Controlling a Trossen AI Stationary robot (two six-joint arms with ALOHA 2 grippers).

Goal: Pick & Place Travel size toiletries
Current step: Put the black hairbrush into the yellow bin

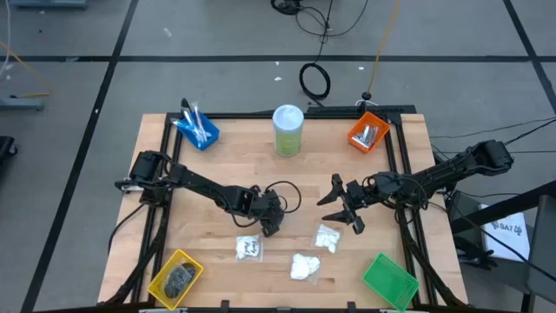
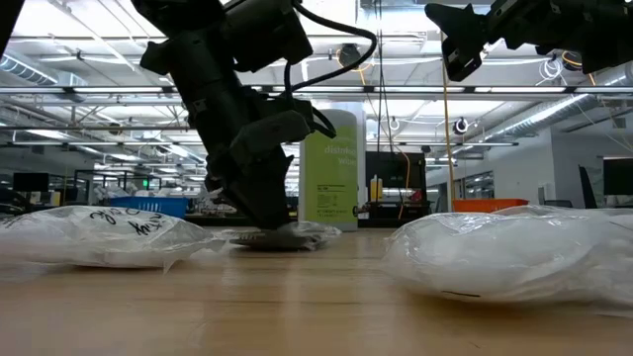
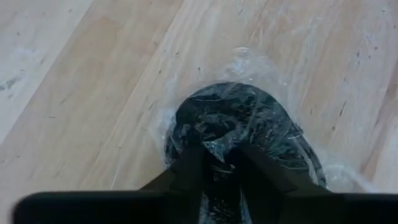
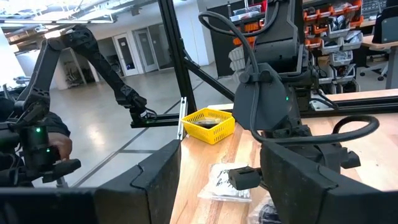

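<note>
Left gripper (image 3: 217, 163) is pinching the plastic wrap of a dark grey disc (image 3: 239, 121) on the table (image 1: 217, 165); thin film risks slipping free when lifting.

Legible text is scarce. The pale-green canister (image 2: 329, 168) carries white lettering — only fragments, roughly "disinfe…" and "Wip…", read. The left packet (image 2: 104, 234) bears dark handwritten marks, not decipherable. No numbers or signs read elsewhere.

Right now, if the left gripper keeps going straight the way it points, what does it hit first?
The left gripper points down at a dark round disc in clear wrap, apparently already touching it; the table lies right beneath.
</note>
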